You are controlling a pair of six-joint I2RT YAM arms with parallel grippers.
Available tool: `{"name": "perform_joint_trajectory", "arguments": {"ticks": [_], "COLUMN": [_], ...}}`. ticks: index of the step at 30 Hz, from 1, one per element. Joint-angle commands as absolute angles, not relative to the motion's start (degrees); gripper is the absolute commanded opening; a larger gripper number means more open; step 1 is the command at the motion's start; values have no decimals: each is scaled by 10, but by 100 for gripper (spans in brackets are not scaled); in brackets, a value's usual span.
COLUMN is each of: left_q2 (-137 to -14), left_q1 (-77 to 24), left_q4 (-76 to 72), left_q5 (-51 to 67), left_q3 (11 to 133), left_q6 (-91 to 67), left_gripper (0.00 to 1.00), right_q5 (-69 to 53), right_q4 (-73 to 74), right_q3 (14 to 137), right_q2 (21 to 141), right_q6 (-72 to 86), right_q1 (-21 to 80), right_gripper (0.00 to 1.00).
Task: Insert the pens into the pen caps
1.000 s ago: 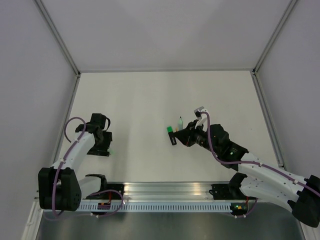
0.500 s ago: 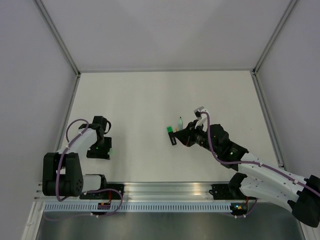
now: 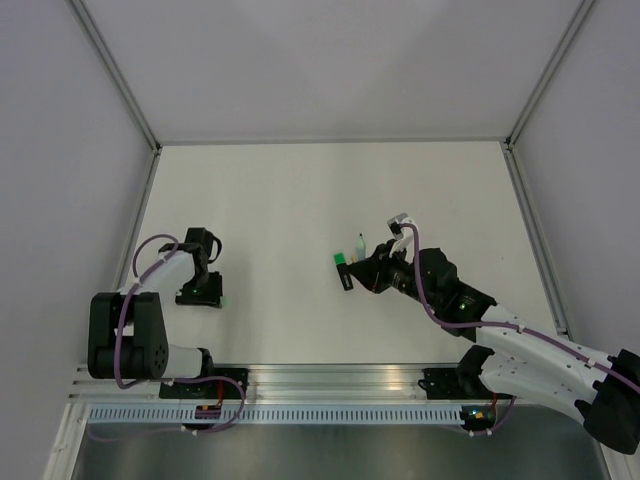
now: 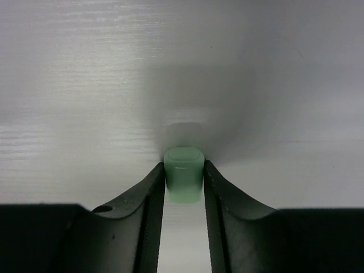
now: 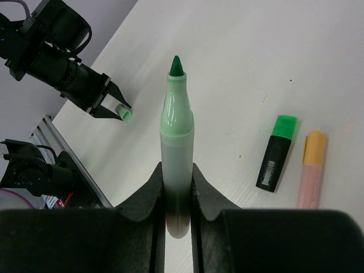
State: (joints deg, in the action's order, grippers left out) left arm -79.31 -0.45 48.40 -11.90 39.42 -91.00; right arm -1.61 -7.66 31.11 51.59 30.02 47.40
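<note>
found left fingers (image 4: 149, 193) clenched on pale green cap (image 4: 183, 166), pads touching both its sides, at 8 o'clock of worktop (image 3: 300, 190). found right fingers (image 5: 152, 190) grasping pale green pen (image 5: 176, 125) by its lower barrel, bare green tip towards 12 o'clock in wrist view. noted black pen (image 5: 274, 159) and orange-pink pen (image 5: 309, 187), both capped, lying just beside each other at 3 o'clock of held pen

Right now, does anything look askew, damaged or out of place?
Nothing stands out. The left hand grips the small pale green plastic cap squarely; the right hand holds the uncapped translucent pale green marker straight; the capped black marker and capped orange-pink marker lie together.
</note>
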Motion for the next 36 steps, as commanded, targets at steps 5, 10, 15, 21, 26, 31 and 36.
{"name": "perform_joint_trajectory", "arguments": {"ticks": [5, 10, 15, 21, 26, 31, 36], "left_q2": [-811, -752, -607, -426, -404, -441, -462], "left_q1": [-2, -2, -24, -129, -227, -266, -293], "left_q4": [468, 439, 327, 186, 126, 73, 21], "left_q5": [-155, -129, -59, -19, -38, -9, 25], "left_q3": [365, 367, 355, 347, 392, 399, 394], "left_q6": [-905, -833, -687, -599, -527, -501, -487], "left_gripper": [18, 2, 2, 2, 2, 2, 2], "right_q5": [-24, -65, -144, -156, -167, -148, -124], "right_q4": [-88, -104, -131, -148, -175, -178, -176], "right_q3": [339, 346, 355, 373, 384, 388, 393], "right_q2": [529, 555, 599, 647, 681, 691, 707], "right_q6": [301, 294, 285, 247, 229, 211, 206], "right_q1": [473, 474, 475, 524, 572, 598, 604], "right_gripper": [0, 0, 0, 0, 0, 0, 0]}}
